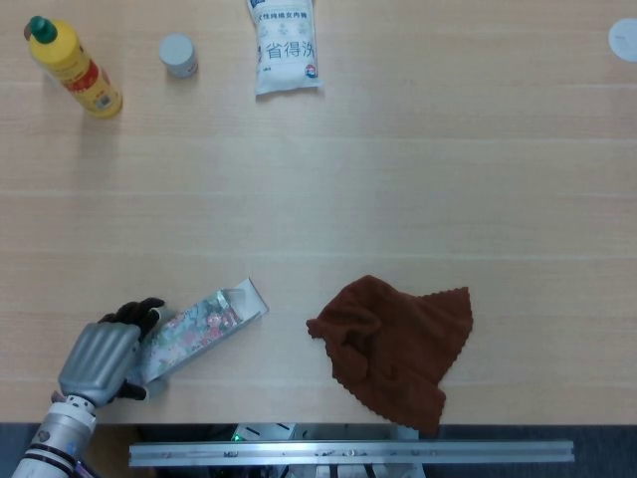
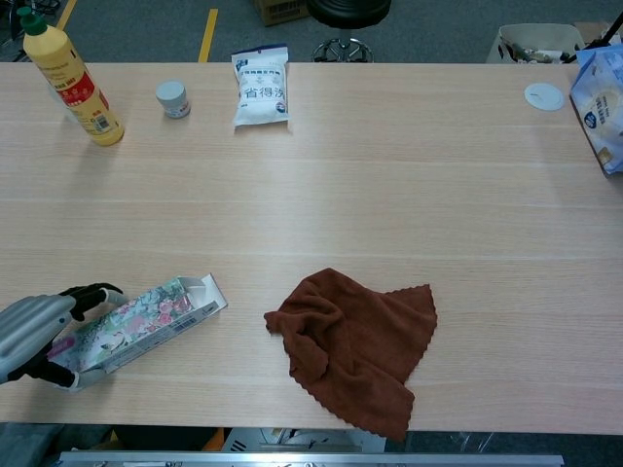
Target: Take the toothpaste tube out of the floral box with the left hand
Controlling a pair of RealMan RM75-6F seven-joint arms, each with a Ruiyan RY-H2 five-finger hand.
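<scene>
Toothpaste itself I cannot see; I judge it to be inside the one floral box [image 1: 204,330], which lies flat near the bench [image 1: 398,189] front edge, well left of the brown cloth [image 1: 396,349], its opened flap end toward that cloth. My left hand [image 1: 103,357] sits at the box's closed end, fingers [image 1: 137,313] curled over its far side and thumb at its near corner, so I read it as gripping the box, not the tube. My right hand shows in neither view. The risk from here: I am holding the wrong end, and with only one hand at work, tipping or shaking the box could send the tube sliding out toward the cloth or off the front edge, or squeezing could crush the thin card and jam the tube. Counting: one box, one cloth, one yellow bottle [image 1: 74,67], one small jar [image 1: 179,55], one white pouch [image 1: 286,45], all three far behind the box.
</scene>
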